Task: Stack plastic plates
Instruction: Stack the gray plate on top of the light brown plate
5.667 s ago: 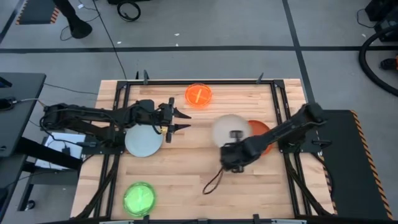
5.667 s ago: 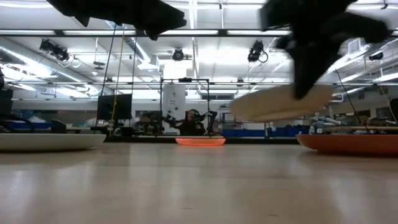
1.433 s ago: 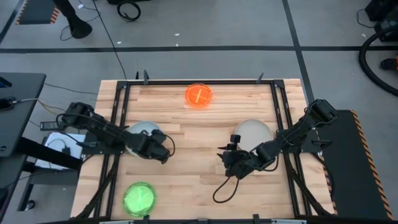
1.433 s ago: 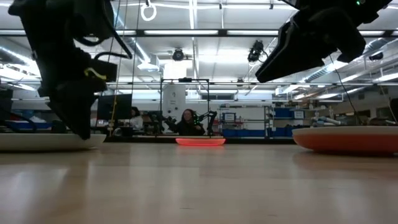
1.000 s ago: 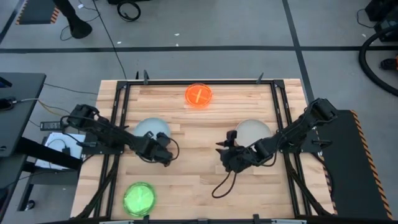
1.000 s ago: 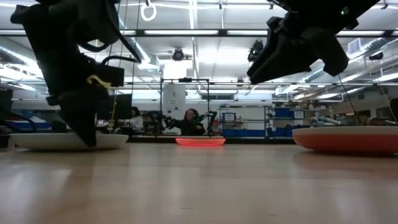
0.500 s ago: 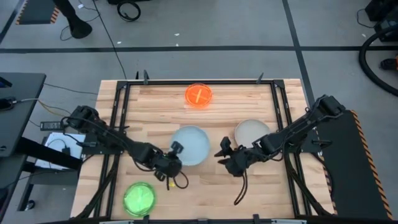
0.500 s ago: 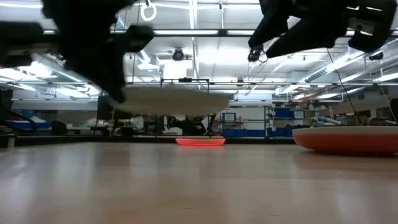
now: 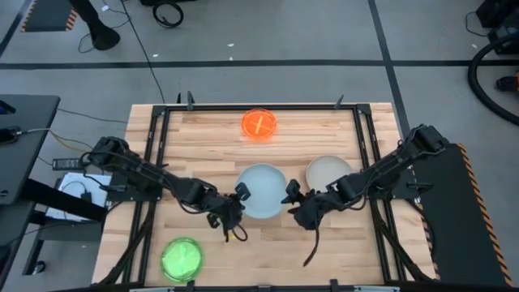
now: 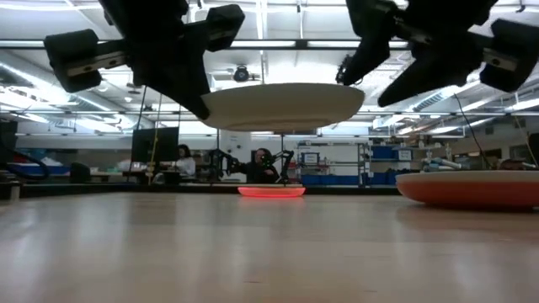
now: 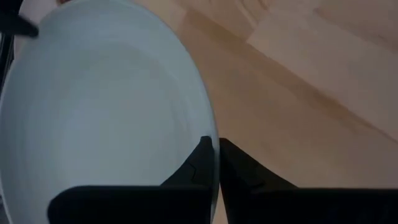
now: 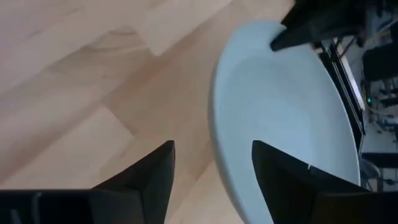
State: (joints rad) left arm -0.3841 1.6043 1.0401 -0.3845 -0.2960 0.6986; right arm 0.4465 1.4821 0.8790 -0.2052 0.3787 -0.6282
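Near the middle of the bench (image 9: 203,134), the left gripper (image 9: 236,199) pinches the rim of the pale blue plate (image 9: 262,190); in the left wrist view its two dark fingers (image 11: 200,163) close on either side of that plate's edge. From table height the plate (image 10: 282,105) hangs clear above the wood, roughly level. At the plate's 3 o'clock side, the right gripper (image 9: 293,200) sits just beside its rim with fingers spread apart, the plate's edge lying ahead of the gap in the right wrist view; whether they touch it is unclear. Further toward 3 o'clock, the off-white plate (image 9: 328,171) rests on the rust-orange plate (image 10: 477,188). At 12 o'clock, near the far edge, lies the orange plate (image 9: 259,124). At 7 o'clock, near the front edge, sits the green plate (image 9: 182,258).
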